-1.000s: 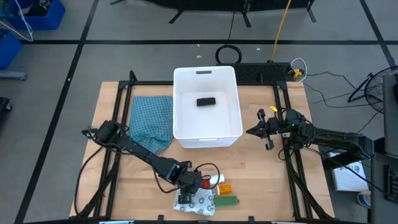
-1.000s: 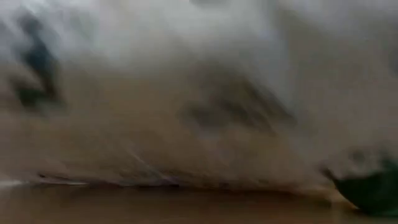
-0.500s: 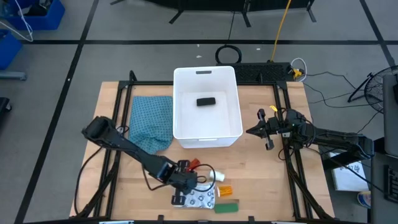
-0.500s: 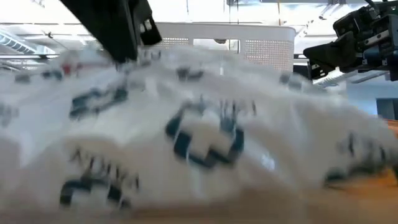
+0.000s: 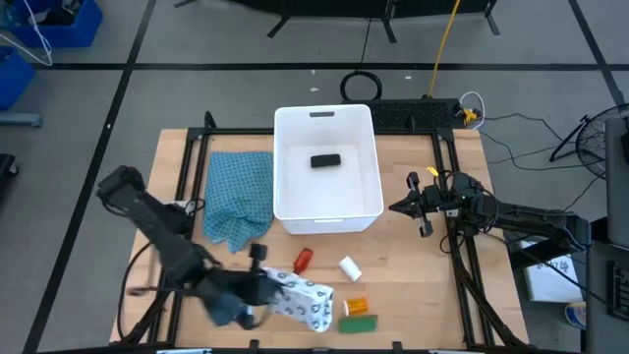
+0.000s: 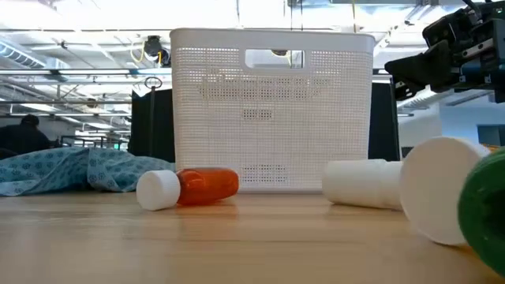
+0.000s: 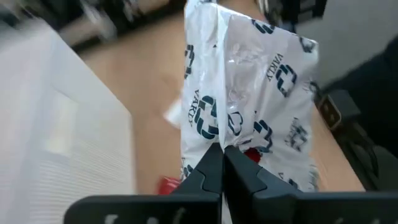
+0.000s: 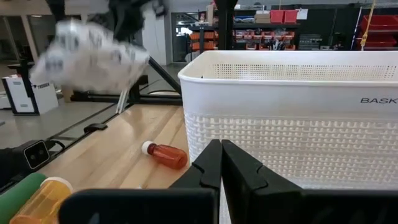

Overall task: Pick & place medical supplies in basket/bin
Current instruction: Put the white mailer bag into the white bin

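My left gripper (image 5: 265, 291) hangs above the table's near left part, shut on the white pouch with dark pattern (image 5: 305, 303), which shows blurred in mid-air in the right wrist view (image 8: 93, 57). On the table lie the red bottle (image 5: 303, 259), the white cylinder (image 5: 349, 267), the orange vial (image 5: 356, 304) and the green packet (image 5: 358, 322). The black packet (image 5: 325, 160) lies on the floor of the white bin (image 5: 327, 221). My right gripper (image 5: 398, 207) waits, shut, to the right of the bin. My left gripper pinches the pouch at one edge (image 7: 219, 138) between its two fingers (image 7: 208, 171). The fingers slant downward from the table's left side. The pouch is lifted clear of the table and reaches out past the fingertips toward the table's right, crumpled.
A teal checked cloth (image 5: 239, 195) lies left of the bin. Black frame rails (image 5: 185, 177) run along both sides of the table. In the low view the bin's wall (image 6: 272, 110) stands behind the red bottle (image 6: 189, 187) and the white cylinder (image 6: 363, 183).
My left gripper has risen and gone toward the table's left edge, rolling its wrist, and has carried the pouch up off the table's near edge. The pouch, which filled the low view, is now out of it. The red bottle and the white cylinder have shifted toward the bin; the other items lie where they were.
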`<action>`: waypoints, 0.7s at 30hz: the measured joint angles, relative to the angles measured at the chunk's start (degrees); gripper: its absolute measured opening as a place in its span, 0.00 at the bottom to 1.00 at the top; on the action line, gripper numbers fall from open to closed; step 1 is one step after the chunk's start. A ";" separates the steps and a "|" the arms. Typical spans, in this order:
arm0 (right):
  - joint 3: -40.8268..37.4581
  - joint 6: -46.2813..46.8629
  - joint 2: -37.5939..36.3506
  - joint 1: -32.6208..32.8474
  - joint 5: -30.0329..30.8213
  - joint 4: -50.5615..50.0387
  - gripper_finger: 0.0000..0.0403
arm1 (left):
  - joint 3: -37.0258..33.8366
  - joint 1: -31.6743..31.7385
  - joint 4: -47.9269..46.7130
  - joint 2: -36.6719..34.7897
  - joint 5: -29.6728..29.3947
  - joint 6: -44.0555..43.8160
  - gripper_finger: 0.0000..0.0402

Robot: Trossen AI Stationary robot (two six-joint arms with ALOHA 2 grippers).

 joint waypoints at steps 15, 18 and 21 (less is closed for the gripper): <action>0.00 -0.11 0.00 0.01 -0.01 0.00 0.00 | -21.41 4.36 26.68 -30.96 2.13 38.35 0.01; 0.00 -0.02 0.00 0.00 -0.01 0.00 0.00 | -27.39 6.66 27.97 -40.71 2.13 38.08 0.01; 0.00 0.03 0.01 0.01 -0.10 -0.01 0.00 | -32.99 8.60 28.55 -50.70 0.73 35.87 0.00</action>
